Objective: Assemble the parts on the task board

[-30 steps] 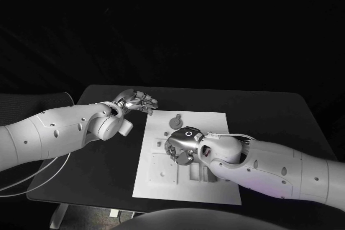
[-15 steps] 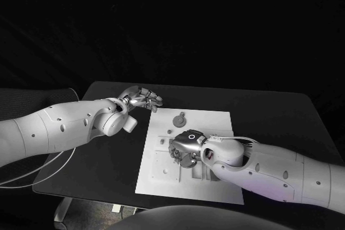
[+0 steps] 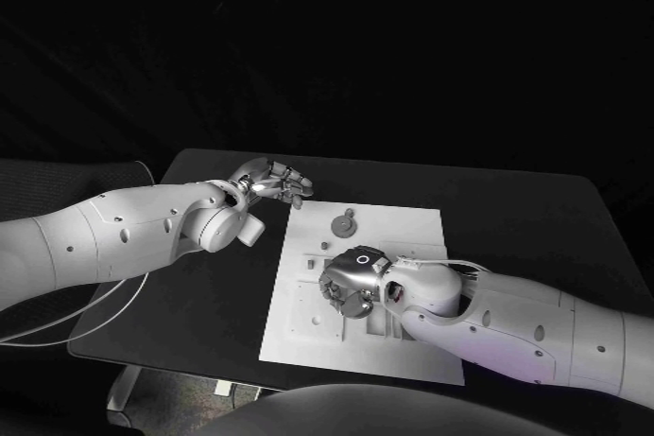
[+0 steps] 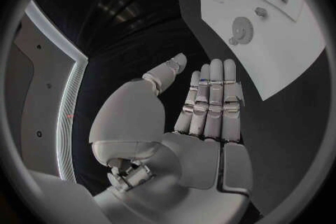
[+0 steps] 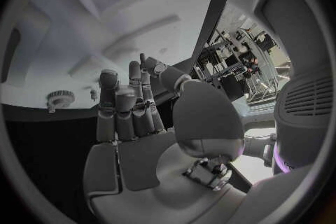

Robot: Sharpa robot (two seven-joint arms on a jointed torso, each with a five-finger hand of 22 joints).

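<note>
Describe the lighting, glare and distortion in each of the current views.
Head view: dark surroundings, the white task board standing out brightly against the black table. Left wrist view: fisheye bends the board's straight edges; left hand evenly lit. Right wrist view: curved board edges, right hand in shade.

My head camera looked down on the bench (image 3: pixel 218 294) and task board (image 3: pixel 409 228); each wrist camera sat close behind its hand, sharing that board (image 4: pixel 294 50).
</note>
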